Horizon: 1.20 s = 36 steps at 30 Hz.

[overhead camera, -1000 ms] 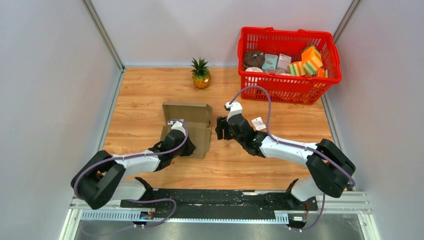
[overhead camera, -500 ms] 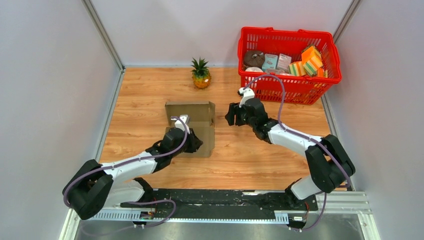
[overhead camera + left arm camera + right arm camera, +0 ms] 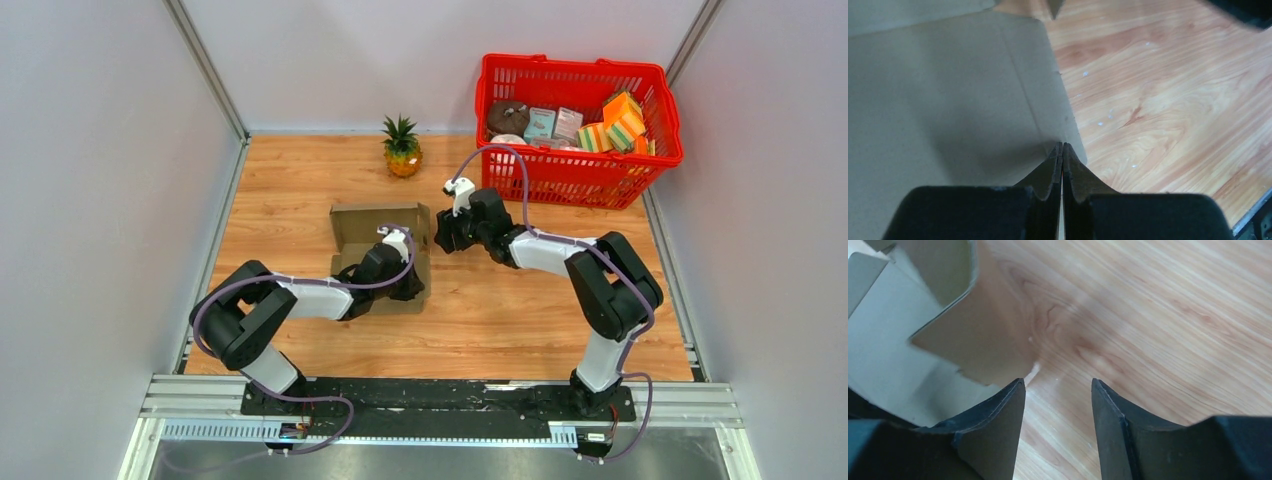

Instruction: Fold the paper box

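The paper box (image 3: pixel 378 228) is plain brown cardboard, lying partly folded on the wooden table with its back wall standing. In the left wrist view it (image 3: pixel 948 90) fills the left side. My left gripper (image 3: pixel 410 283) (image 3: pixel 1062 146) is shut, its tips at the box's front right corner; nothing shows between the jaws. My right gripper (image 3: pixel 438 238) (image 3: pixel 1058 382) is open and empty, just right of the box's right edge. Its left finger is beside a raised flap (image 3: pixel 973 335) of the box.
A red basket (image 3: pixel 575 65) holding small colourful packages stands at the back right. A small pineapple (image 3: pixel 402 147) stands at the back centre. Grey walls close in the table on the left, back and right.
My left gripper has slid right along the box's front to its right corner. The box has shifted slightly right. My right gripper swung away toward the basket, then came back to the box's right edge.
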### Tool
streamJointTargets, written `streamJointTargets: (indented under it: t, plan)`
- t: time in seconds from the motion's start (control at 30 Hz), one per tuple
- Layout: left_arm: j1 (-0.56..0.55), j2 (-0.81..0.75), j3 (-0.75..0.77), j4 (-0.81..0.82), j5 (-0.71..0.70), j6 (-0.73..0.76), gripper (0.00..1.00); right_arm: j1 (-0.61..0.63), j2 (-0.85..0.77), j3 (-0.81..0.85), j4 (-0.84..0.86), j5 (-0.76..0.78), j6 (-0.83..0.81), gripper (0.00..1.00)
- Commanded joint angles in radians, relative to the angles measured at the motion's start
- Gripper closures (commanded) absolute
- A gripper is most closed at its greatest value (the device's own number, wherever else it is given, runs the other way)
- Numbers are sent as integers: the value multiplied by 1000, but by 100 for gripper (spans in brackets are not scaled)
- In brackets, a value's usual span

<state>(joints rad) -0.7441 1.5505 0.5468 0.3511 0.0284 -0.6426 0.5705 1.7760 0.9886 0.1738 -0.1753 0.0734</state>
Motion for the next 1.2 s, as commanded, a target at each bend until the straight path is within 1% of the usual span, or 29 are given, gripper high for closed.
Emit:
streamJointTargets:
  t: [0.0, 0.17, 0.4, 0.53, 0.73, 0.77, 0.8, 0.83, 0.87, 0.9, 0.93, 0.97, 1.0, 1.03, 1.07, 1.1, 1.13, 1.17]
  plan:
    - [-8, 43, -5, 120, -18, -11, 95, 3, 23, 32, 137, -165, -69, 46]
    - [-8, 60, -30, 132, -25, -17, 95, 6, 56, 59, 171, -239, -70, 46]
    - [-8, 105, -62, 175, -24, -26, 95, 12, 85, 99, 176, -259, -69, 47]
    - [-6, 118, -74, 201, -25, -29, 95, 25, 94, 104, 193, -231, -103, 48]
    - [-6, 114, -88, 206, -25, -11, 95, 28, 102, 133, 179, -237, -92, 44]
    - [-6, 76, -84, 191, -25, 15, 94, 25, 93, 124, 191, -234, -80, 43]
    - [-6, 48, -81, 166, -54, 26, 93, 25, 85, 110, 193, -225, -80, 43]
    - [-6, 13, -76, 101, -70, 40, 91, 23, 74, 110, 187, -210, -49, 42]
    - [-6, -75, -76, 65, -108, 63, 86, 23, 71, 108, 175, -207, -32, 41]
    - [-8, -126, -74, 27, -134, 72, 77, 23, 66, 101, 173, -196, -24, 41]
    - [-6, -180, -73, -60, -160, 84, 72, 23, 65, 96, 174, -187, -14, 41]
    - [-8, -290, -64, -113, -226, 99, 68, 25, 59, 90, 181, -188, -8, 40]
    - [-8, -341, -58, -168, -270, 106, 62, 23, 57, 84, 182, -182, -1, 40]
    - [-8, -392, -53, -273, -319, 109, 60, 23, 56, 78, 182, -178, 5, 40]
    - [-5, -482, -44, -325, -431, 106, 57, 23, 51, 76, 184, -173, 12, 39]
    - [-1, -522, -39, -378, -485, 103, 54, 22, 49, 74, 182, -150, 17, 39]
    - [12, -558, -35, -464, -534, 104, 53, 23, 48, 77, 175, -145, 23, 39]
    - [28, -605, -27, -498, -612, 98, 53, 23, 43, 79, 162, -141, 23, 39]
